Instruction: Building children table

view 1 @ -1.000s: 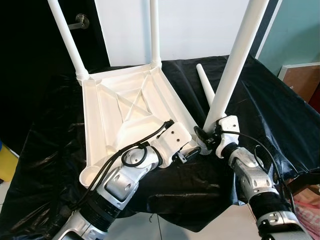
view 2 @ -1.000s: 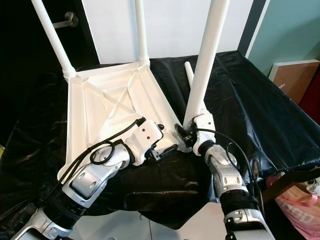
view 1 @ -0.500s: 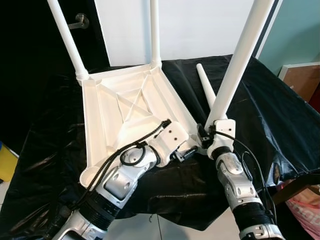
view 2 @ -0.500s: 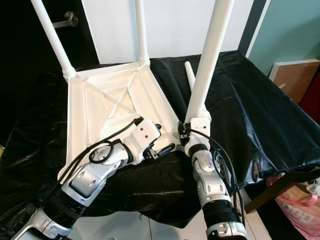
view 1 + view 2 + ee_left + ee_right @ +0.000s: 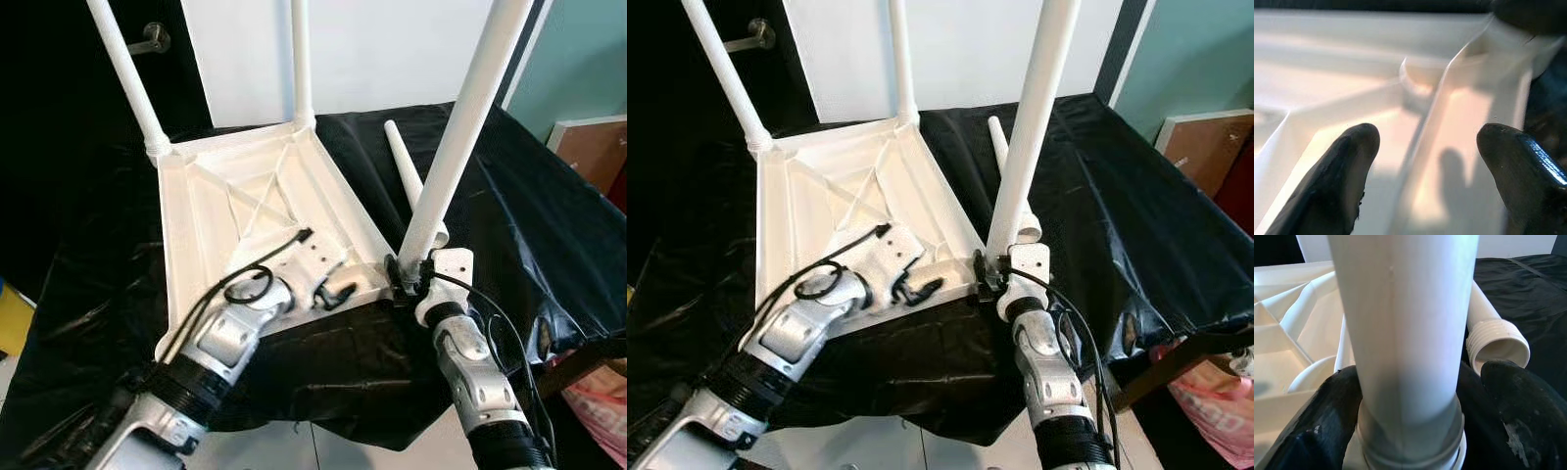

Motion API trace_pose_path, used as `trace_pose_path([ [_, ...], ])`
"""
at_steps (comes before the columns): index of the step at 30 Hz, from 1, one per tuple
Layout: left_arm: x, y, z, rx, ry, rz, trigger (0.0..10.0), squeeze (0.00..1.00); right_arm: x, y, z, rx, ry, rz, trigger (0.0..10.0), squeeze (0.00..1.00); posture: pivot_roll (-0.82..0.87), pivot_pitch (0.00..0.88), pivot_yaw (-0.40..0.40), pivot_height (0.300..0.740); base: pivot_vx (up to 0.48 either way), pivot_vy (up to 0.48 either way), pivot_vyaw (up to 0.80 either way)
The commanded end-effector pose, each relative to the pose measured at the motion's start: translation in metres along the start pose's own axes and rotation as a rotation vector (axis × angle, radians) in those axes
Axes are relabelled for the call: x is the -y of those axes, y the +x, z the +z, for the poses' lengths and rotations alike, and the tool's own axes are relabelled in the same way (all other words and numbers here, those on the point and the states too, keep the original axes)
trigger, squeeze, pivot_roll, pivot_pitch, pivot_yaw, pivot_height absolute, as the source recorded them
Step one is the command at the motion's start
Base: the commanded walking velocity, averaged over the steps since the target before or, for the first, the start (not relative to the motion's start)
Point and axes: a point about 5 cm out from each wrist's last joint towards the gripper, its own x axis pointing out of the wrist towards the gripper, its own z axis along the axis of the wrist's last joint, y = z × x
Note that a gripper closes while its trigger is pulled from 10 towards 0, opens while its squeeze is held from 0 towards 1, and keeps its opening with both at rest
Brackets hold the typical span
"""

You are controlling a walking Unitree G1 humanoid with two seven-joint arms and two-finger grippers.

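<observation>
An upside-down white table top (image 5: 211,211) lies on a black cloth. Two white legs stand in its far corners, one on the left (image 5: 127,78) and one on the right (image 5: 302,64). My right gripper (image 5: 405,276) is shut on the base of a third leg (image 5: 460,127), which leans slightly at the near right corner; its fingers (image 5: 1327,421) clasp both sides. A loose leg (image 5: 404,166) lies on the cloth beside it, threaded end (image 5: 1496,340) nearest. My left gripper (image 5: 333,292) is open over the underside ribs, close to a corner socket (image 5: 1420,83).
The black cloth (image 5: 509,225) drapes over the supporting table's front edge close to my arms. A dark door with a handle (image 5: 152,39) is at the back left. A brown board (image 5: 593,147) stands at the right and a pink bag (image 5: 598,411) at the lower right.
My left gripper has drawn back left from beside the right gripper onto the table's underside. The right arm has shifted and holds the leg's base at the near right corner.
</observation>
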Motion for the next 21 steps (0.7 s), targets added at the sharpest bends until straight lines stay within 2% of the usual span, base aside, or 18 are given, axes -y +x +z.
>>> trace_pose_path([
  [1, -0.005, 0.001, -0.008, -0.052, -0.005, 0.044, 10.0, 0.00, 0.002, -0.006, -0.006, -0.023, -0.001, 0.000, 10.0, 0.00, -0.14, 0.038, 0.024, 0.740, 0.000, 0.000, 0.00],
  [2, -0.008, 0.002, -0.014, -0.090, -0.014, 0.067, 10.0, 0.00, 0.001, -0.011, -0.008, -0.029, -0.003, 0.004, 10.0, 0.00, -0.14, 0.038, 0.024, 0.740, 0.000, 0.000, 0.00],
  [4, -0.008, 0.002, -0.014, -0.090, -0.014, 0.067, 10.0, 0.00, 0.001, -0.011, -0.008, -0.029, -0.003, 0.004, 10.0, 0.00, -0.14, 0.038, 0.024, 0.740, 0.000, 0.000, 0.00],
  [5, -0.013, 0.002, -0.021, -0.133, -0.025, 0.095, 10.0, 0.00, 0.001, -0.015, -0.010, -0.035, -0.002, 0.008, 10.0, 0.00, -0.14, 0.046, 0.029, 0.740, 0.000, 0.000, 0.00],
  [6, -0.013, 0.002, -0.021, -0.133, -0.025, 0.095, 10.0, 0.00, 0.001, -0.015, -0.010, -0.035, -0.002, 0.008, 10.0, 0.00, -0.14, 0.046, 0.029, 0.740, 0.000, 0.000, 0.00],
  [10, -0.028, -0.001, -0.044, -0.257, -0.084, 0.185, 10.0, 0.00, -0.004, -0.022, -0.010, -0.043, 0.006, 0.017, 10.0, 0.00, -0.14, 0.056, 0.035, 0.740, 0.000, 0.000, 0.00],
  [12, -0.028, -0.001, -0.044, -0.257, -0.084, 0.185, 10.0, 0.00, -0.004, -0.022, -0.010, -0.043, 0.006, 0.017, 10.0, 0.00, -0.14, 0.056, 0.035, 0.740, 0.000, 0.000, 0.00],
  [14, -0.037, -0.005, -0.057, -0.318, -0.127, 0.229, 10.0, 0.00, -0.006, -0.024, -0.010, -0.046, 0.010, 0.022, 10.0, 0.00, -0.14, 0.063, 0.039, 0.740, 0.000, 0.000, 0.00],
  [15, -0.037, -0.005, -0.057, -0.318, -0.127, 0.229, 10.0, 0.00, -0.006, -0.024, -0.010, -0.046, 0.010, 0.022, 10.0, 0.00, -0.14, 0.063, 0.039, 0.740, 0.000, 0.000, 0.00],
  [16, -0.039, -0.006, -0.059, -0.329, -0.138, 0.238, 9.3, 0.00, -0.006, -0.025, -0.010, -0.047, 0.011, 0.023, 10.0, 0.00, -0.14, 0.063, 0.039, 0.740, 0.000, 0.000, 0.00],
  [17, -0.041, -0.009, -0.061, -0.333, -0.154, 0.252, 4.9, 0.00, -0.006, -0.025, -0.010, -0.048, 0.011, 0.024, 10.0, 0.00, -0.14, 0.065, 0.038, 0.740, 0.000, 0.000, 0.00],
  [18, -0.041, -0.009, -0.061, -0.333, -0.154, 0.252, 4.9, 0.00, -0.006, -0.025, -0.010, -0.048, 0.011, 0.024, 10.0, 0.00, -0.14, 0.065, 0.038, 0.740, 0.000, 0.000, 0.00],
  [19, -0.045, -0.011, -0.063, -0.335, -0.171, 0.273, 0.0, 0.00, -0.007, -0.026, -0.009, -0.049, 0.012, 0.025, 10.0, 0.00, -0.14, 0.065, 0.038, 0.740, 0.000, 0.000, 0.00],
  [21, -0.049, -0.015, -0.064, -0.337, -0.180, 0.295, 0.0, 0.00, -0.007, -0.025, -0.009, -0.049, 0.014, 0.027, 10.0, 0.00, -0.13, 0.066, 0.036, 0.740, 0.000, 0.000, 0.00],
])
